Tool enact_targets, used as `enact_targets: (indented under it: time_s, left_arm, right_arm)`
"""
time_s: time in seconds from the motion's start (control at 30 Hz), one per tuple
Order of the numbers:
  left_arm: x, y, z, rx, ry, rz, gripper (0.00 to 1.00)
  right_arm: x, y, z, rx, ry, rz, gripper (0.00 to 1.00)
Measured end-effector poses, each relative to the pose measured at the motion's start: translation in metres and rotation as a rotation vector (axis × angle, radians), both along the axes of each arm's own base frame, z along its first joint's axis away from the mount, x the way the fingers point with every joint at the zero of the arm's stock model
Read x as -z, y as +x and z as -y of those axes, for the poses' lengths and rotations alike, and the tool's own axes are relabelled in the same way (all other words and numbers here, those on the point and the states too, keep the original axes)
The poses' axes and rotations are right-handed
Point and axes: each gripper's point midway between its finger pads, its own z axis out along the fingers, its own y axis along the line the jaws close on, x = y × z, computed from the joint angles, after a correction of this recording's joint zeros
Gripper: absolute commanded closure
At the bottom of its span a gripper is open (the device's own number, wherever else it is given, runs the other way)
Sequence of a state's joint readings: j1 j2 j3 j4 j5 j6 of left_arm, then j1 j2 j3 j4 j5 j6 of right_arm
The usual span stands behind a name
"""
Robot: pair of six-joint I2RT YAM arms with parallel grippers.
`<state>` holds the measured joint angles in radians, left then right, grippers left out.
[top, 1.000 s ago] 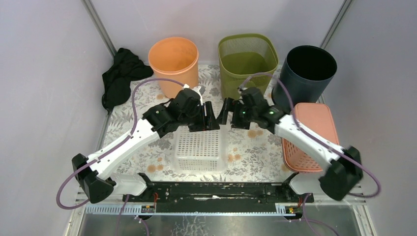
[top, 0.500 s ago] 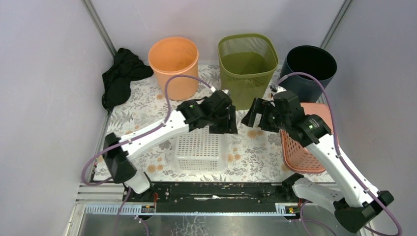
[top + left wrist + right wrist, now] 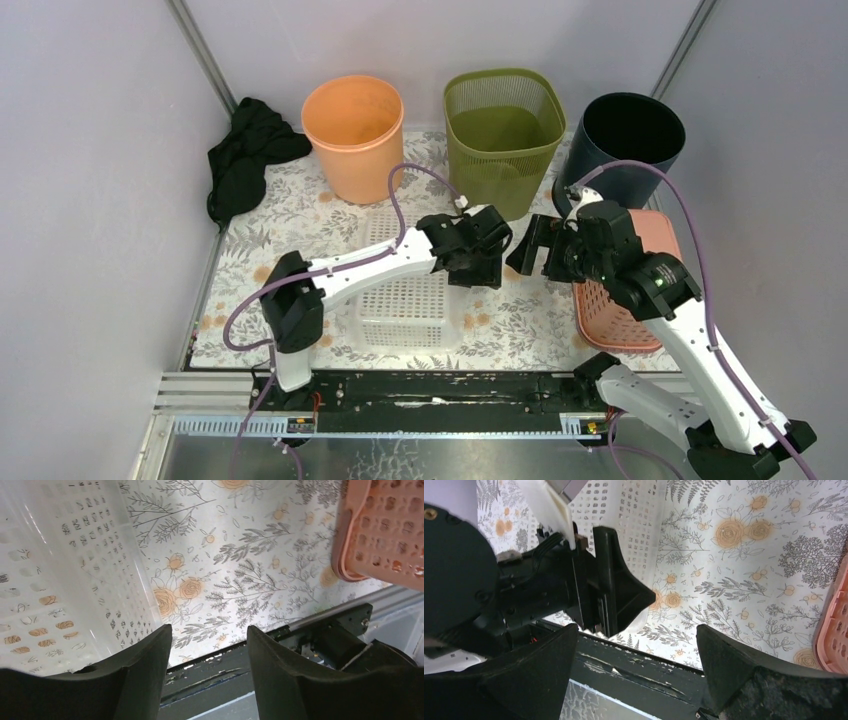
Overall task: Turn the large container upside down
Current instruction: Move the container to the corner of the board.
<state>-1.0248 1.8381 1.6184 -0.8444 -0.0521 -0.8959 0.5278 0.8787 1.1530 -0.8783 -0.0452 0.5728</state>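
A white perforated basket (image 3: 405, 300) lies in the middle of the floral mat, the container nearest both grippers; whether it is rim up or rim down I cannot tell. In the left wrist view it fills the left side (image 3: 60, 555). My left gripper (image 3: 482, 262) hangs just off the middle of its right side, open and empty (image 3: 209, 630). My right gripper (image 3: 527, 245) faces it from the right, open wide with nothing between its fingers (image 3: 636, 630). The right wrist view shows the left gripper (image 3: 619, 590) in front of the basket wall (image 3: 634, 520).
An orange bin (image 3: 353, 135), a green mesh bin (image 3: 503, 130) and a dark bin (image 3: 630, 140) stand along the back. A pink basket (image 3: 640, 250) lies at the right, under the right arm. Black cloth (image 3: 245, 155) sits at the back left. The black rail (image 3: 440, 385) runs along the near edge.
Both grippers left the white basket's far edge and swung right; the left one now hangs past its right side. The basket has not moved.
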Motion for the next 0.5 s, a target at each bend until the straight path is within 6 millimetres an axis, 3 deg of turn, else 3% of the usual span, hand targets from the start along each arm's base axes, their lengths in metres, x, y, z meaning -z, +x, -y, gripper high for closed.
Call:
enact_targets:
  time_s: [0.27, 0.5]
  left_arm:
    - [0.037, 0.017, -0.019, -0.095, 0.090, -0.044, 0.36]
    - [0.075, 0.033, -0.044, -0.196, 0.191, -0.111, 0.35]
  right_arm:
    - [0.018, -0.010, -0.004, -0.061, 0.007, -0.017, 0.04]
    - [0.020, -0.014, -0.013, -0.152, 0.023, 0.010, 0.02]
